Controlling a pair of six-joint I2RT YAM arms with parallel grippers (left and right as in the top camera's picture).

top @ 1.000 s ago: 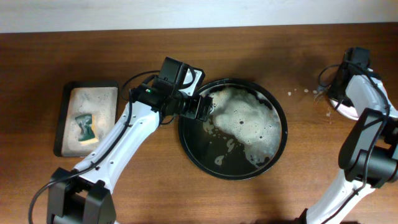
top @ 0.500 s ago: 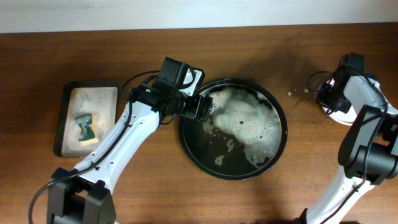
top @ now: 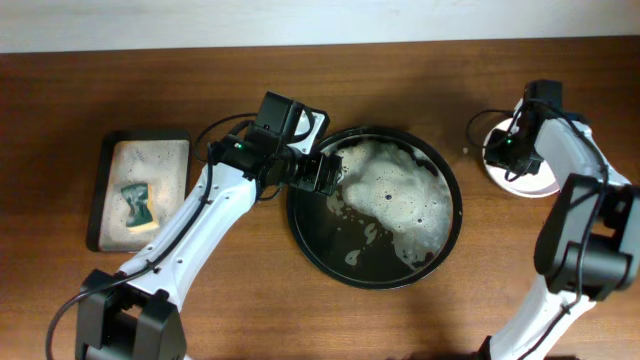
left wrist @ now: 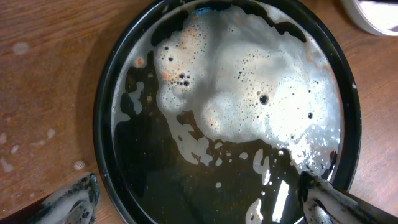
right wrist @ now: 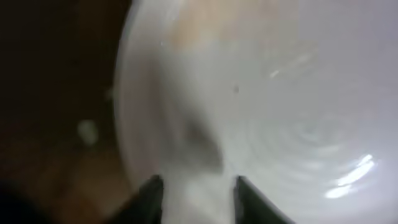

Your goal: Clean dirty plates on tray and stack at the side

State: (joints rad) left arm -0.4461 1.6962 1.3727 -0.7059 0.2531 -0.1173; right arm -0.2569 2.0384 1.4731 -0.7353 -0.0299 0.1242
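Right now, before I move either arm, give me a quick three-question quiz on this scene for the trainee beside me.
1. True or false: the black tray is dry and bare.
2. Where does the sponge lie? A: on the black tray. B: on the small grey tray. C: on the white plate.
3. Fill in: the gripper at the white plate is the ____ one.

Key
1. False: foam and water cover much of its floor.
2. B.
3. Right: the right gripper is over the plate, beside the black tray.
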